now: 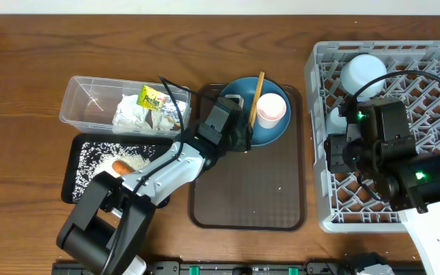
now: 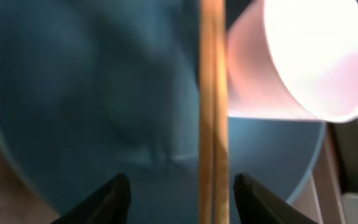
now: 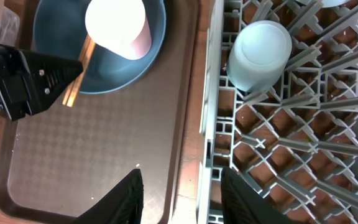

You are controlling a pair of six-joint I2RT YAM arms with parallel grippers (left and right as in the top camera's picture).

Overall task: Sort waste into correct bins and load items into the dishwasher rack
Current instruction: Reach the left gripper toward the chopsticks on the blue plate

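Observation:
A pair of wooden chopsticks lies across the dark-blue plate, next to the pale-pink cup that stands on it. My left gripper hangs low over the plate, open. The chopsticks run between its fingers, nearer the right finger, with a gap on both sides. My right gripper is open and holds nothing; it is above the left wall of the dishwasher rack. A light-blue cup stands upside down in the rack, with a light-blue bowl behind it.
The plate rests on a brown serving tray. At left, a clear tub holds a crumpled napkin and a yellow-green packet. In front of it, a black tray holds rice grains and a carrot.

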